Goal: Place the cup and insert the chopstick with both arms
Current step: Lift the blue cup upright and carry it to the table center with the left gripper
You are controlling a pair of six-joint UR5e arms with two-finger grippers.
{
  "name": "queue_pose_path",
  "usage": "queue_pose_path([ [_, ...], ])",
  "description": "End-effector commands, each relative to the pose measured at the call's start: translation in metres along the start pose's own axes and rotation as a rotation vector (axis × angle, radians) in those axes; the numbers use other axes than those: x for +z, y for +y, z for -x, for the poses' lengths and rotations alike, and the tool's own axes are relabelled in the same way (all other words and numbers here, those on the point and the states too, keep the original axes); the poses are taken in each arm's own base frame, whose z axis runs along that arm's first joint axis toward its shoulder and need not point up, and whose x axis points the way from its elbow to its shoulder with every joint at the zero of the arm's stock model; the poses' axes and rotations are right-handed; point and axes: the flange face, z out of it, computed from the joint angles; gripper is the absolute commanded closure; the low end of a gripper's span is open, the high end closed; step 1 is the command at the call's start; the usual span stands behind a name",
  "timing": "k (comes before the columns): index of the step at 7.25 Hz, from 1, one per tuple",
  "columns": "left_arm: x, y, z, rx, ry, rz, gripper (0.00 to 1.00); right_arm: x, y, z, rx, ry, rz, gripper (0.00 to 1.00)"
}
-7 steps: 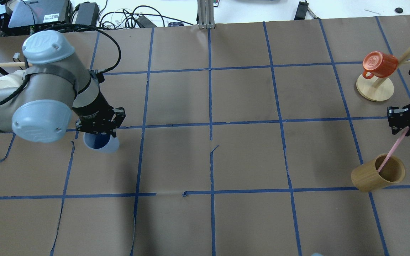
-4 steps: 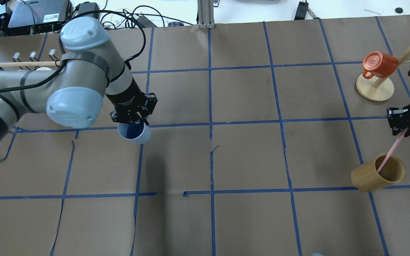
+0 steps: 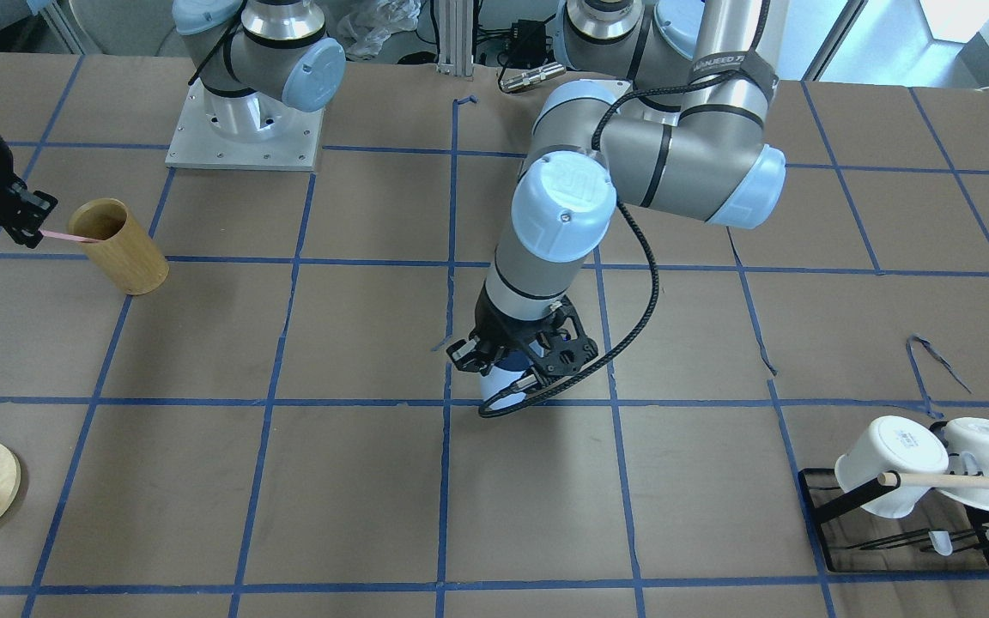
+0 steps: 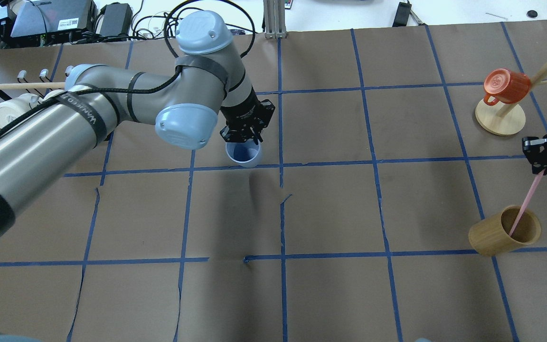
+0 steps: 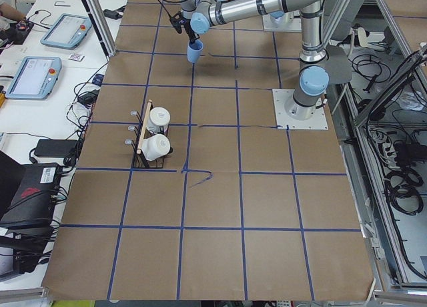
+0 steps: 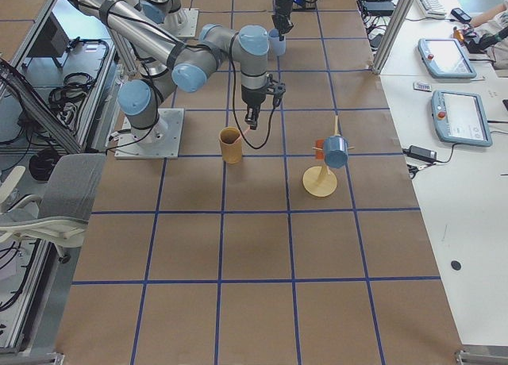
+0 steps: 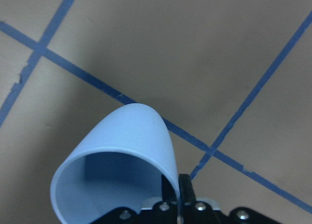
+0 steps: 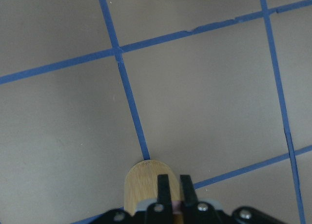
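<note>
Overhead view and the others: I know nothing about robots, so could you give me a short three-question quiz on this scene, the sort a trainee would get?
1. True or false: the left pincer grips the blue cup by its rim.
2. The right pincer holds the pink chopstick. Where is the stick's lower end?
A. inside the bamboo holder
B. flat on the table
C. inside the blue cup
3. How many white cups hang on the black rack?

Key: 1 true; 2 A; 3 two.
</note>
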Motion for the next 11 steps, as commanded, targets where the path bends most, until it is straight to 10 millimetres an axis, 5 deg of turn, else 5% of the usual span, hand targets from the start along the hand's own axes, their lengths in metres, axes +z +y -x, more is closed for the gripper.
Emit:
queue_pose_path([
  [1,0.020,0.011,-0.040,-0.045,-0.002,0.000,1.00,-0.043,-0.011,-0.006,-0.005,-0.016,0.020,1.00],
  [4,0.032,0.017,-0.046,-0.056,-0.018,0.013,1.00,-0.132,-0.019,-0.018,-0.009,-0.021,0.028,1.00],
  [5,0.037,0.017,-0.046,-0.057,-0.022,0.018,0.80,-0.164,-0.024,-0.019,-0.011,-0.034,0.010,1.00],
  [6,0.036,0.016,-0.047,-0.055,-0.022,0.016,0.01,-0.183,-0.028,-0.017,-0.013,-0.063,-0.023,1.00],
  [8,0.025,0.016,-0.047,-0.036,-0.007,0.006,0.00,-0.186,-0.042,0.003,-0.050,-0.094,-0.091,1.00],
  [11,-0.053,-0.015,-0.040,0.112,0.055,-0.053,0.00,-0.182,-0.080,0.076,-0.173,-0.095,-0.249,1.00],
])
